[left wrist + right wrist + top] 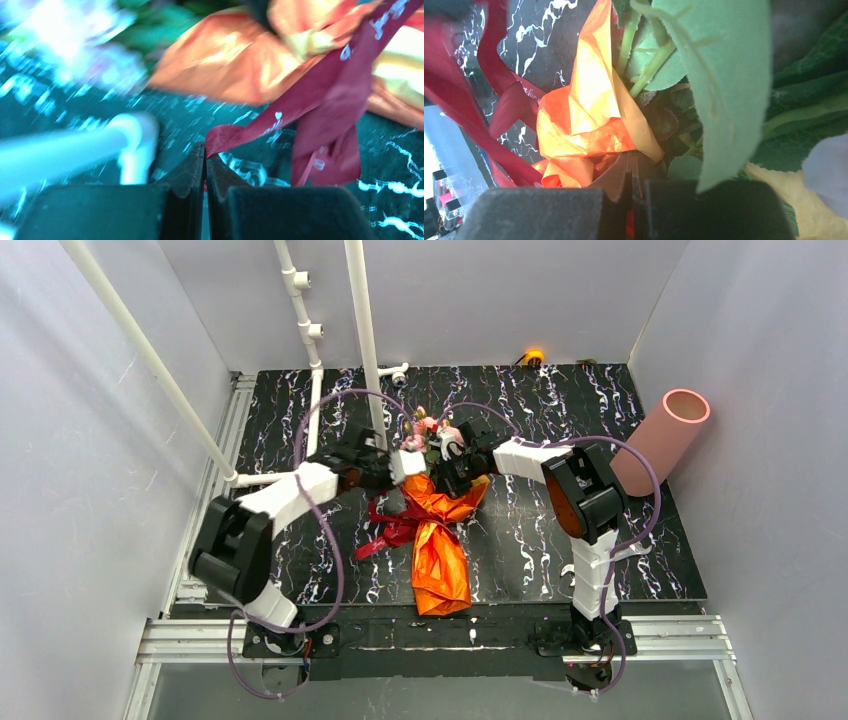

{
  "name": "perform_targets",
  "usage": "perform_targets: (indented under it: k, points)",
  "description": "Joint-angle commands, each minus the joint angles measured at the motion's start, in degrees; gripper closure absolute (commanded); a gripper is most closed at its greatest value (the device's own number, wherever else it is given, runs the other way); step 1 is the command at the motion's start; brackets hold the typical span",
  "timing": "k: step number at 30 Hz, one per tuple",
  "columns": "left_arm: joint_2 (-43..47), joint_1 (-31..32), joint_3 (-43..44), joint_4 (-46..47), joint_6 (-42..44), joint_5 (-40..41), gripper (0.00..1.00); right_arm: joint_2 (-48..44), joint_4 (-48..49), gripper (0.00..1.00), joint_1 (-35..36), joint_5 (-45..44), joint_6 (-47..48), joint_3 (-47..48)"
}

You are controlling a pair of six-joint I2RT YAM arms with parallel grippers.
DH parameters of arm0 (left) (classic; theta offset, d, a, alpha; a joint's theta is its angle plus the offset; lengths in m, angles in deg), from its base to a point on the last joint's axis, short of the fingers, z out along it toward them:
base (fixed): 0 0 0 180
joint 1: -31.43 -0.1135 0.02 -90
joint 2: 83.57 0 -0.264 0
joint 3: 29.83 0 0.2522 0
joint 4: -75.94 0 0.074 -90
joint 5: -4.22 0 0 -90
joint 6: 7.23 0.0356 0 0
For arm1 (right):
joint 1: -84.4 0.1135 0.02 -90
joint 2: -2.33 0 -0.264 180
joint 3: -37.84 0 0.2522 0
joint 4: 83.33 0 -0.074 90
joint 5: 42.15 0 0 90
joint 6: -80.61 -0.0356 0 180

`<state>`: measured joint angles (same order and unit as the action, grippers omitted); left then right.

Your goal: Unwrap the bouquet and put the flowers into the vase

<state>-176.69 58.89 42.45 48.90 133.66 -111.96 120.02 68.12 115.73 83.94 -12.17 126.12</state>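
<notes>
Midway across the counter point(560, 530), foot toward its near edge, lies the bouquet point(440, 540); my left tool point(205, 152) is pinched shut on the end of the ribbon point(310, 100), my right tool point(631, 162) on the crinkled wrapping paper point(584, 120). Both look light, limp and slick, so I'd pull gently.

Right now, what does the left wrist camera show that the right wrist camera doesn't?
Left wrist only: the left gripper shut on the tail of the dark red ribbon, and a blurred white pipe. Right wrist only: the right gripper pinching the orange wrapping paper, with green stems and a large leaf close up. Both: the ribbon, the orange paper and the black marbled table.
</notes>
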Motion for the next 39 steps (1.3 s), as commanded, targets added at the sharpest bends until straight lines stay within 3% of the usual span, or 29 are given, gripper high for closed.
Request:
perform_targets:
  k: [1, 7, 10, 13, 17, 22, 25, 31, 35, 37, 39]
  points:
    - [16.0, -6.6, -4.1, 1.8, -17.2, 8.9, 1.00, 6.0, -6.5, 0.99, -2.4, -16.2, 5.8, -3.1]
    - [24.7, -10.9, -8.7, 0.0, -29.1, 22.5, 1.00, 5.9, -6.7, 0.99, -2.6, -16.1, 5.8, -2.9]
    - [27.2, -15.9, -10.1, -2.8, -35.3, 28.9, 1.00, 5.6, -6.8, 0.99, -2.6, -16.2, 5.7, -2.9]
    - [28.4, -22.3, -10.3, -6.9, -40.4, 30.7, 1.00, 5.4, -7.1, 0.99, -2.6, -16.4, 5.5, -2.6]
    - [29.4, -29.7, -9.6, -13.0, -41.9, 24.3, 1.00, 5.4, -7.3, 0.99, -2.6, -16.4, 5.3, -2.2]
    - [35.8, -30.7, -11.4, -20.0, -29.0, 1.1, 1.00, 5.0, -7.3, 0.99, -2.6, -15.4, 4.7, -1.9]
    - [39.6, -30.7, -12.5, -25.2, -22.0, -5.8, 1.00, 4.1, -7.1, 0.99, -2.6, -13.5, 4.4, -1.5]
    - [42.0, -30.8, -15.3, -38.0, -2.3, -7.7, 1.00, 1.6, -7.2, 0.92, -2.6, -9.4, 3.2, 0.1]
    - [44.4, -30.7, -18.8, -41.3, 11.3, -7.0, 1.00, -0.8, -7.9, 0.78, -2.6, -7.3, 0.9, 1.1]
    - [45.2, -30.6, -19.4, -44.0, 18.0, -7.6, 0.97, -1.8, -8.4, 0.72, -2.6, -6.1, 0.3, 1.5]
    - [45.4, -30.6, -19.1, -46.7, 23.4, -9.0, 0.88, -2.7, -8.8, 0.63, -2.6, -5.1, -0.3, 2.0]
